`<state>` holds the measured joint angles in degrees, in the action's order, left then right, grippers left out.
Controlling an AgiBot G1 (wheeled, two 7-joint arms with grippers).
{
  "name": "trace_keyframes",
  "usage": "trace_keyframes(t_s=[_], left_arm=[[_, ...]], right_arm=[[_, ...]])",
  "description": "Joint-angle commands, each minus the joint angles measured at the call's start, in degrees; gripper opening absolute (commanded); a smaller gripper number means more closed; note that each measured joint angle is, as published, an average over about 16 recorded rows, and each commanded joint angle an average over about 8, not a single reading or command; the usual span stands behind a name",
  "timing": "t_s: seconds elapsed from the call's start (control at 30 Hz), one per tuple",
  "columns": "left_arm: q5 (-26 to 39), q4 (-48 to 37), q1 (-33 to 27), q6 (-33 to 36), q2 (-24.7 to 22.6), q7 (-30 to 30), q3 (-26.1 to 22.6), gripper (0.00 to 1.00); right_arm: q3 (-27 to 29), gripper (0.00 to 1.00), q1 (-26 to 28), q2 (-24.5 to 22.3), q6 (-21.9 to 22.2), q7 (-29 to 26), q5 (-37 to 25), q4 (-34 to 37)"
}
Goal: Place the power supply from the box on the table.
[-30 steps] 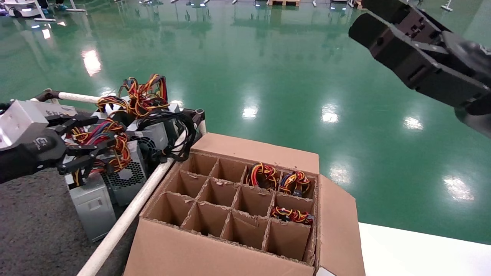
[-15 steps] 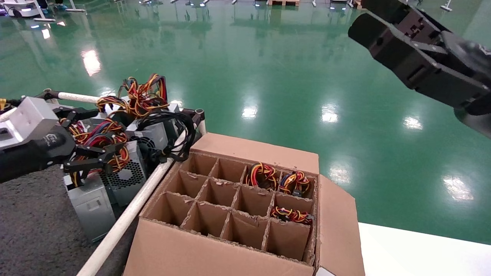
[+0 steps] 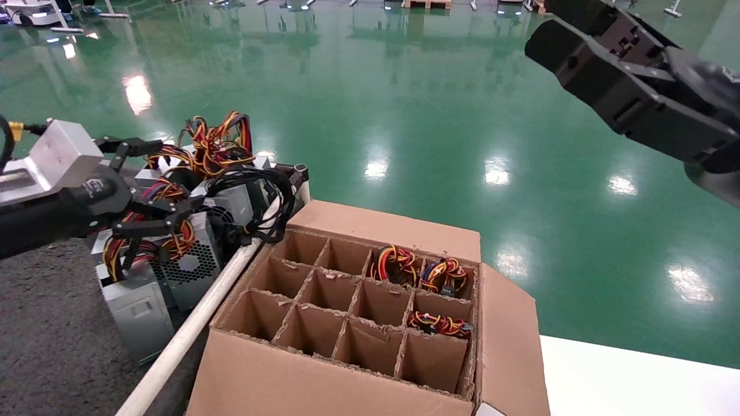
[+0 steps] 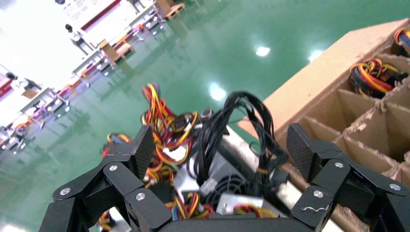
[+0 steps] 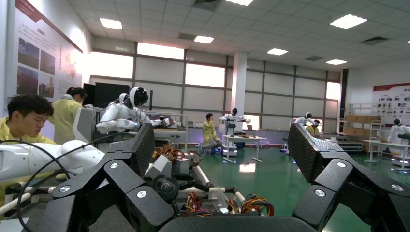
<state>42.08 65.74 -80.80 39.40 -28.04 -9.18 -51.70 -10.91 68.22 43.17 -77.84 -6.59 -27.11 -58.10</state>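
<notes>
A slim silver power supply [image 3: 136, 311] stands on end on the dark grey speckled table [image 3: 46, 352], its red and yellow wires [image 3: 147, 245] bunched on top. My left gripper [image 3: 173, 176] hovers just above those wires, open and holding nothing. In the left wrist view the left gripper [image 4: 221, 151] is spread wide over black cables [image 4: 237, 125]. The brown box [image 3: 324, 381] of divider cells sits to the right of the table. Wire bundles [image 3: 396, 263] show in three of its cells. My right gripper [image 5: 222, 150] is open and parked high at the right [image 3: 558, 40].
Other grey units with a black cable loop [image 3: 263, 196] and a vented unit [image 3: 191, 267] crowd the table corner behind the power supply. A white tube rail [image 3: 185, 338] edges the table beside the box. A smooth white surface [image 3: 636, 381] lies at lower right, green floor beyond.
My left gripper has risen and moved back from the silver unit's wires, staying open. The unit stands where it was. The right arm has not moved.
</notes>
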Motion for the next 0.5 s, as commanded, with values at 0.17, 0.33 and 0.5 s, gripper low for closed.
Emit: trace_keyframes(t_s=[0.17, 0.33, 0.5], left_arm=[[-0.3, 0.4, -0.9, 0.5, -1.1, -0.2, 0.0, 1.0], [-1.9, 0.8, -1.1, 1.3, -2.5, -0.2, 0.2, 1.0], [-3.4, 1.0, -0.9, 1.9, -3.5, -0.3, 0.7, 1.0]], right_arm=[[0.0, 1.0, 0.0, 0.0, 0.0, 0.0, 0.0, 0.0], [0.0, 1.0, 0.0, 0.0, 0.0, 0.0, 0.0, 0.0], [0.0, 1.0, 0.0, 0.0, 0.0, 0.0, 0.0, 0.0]])
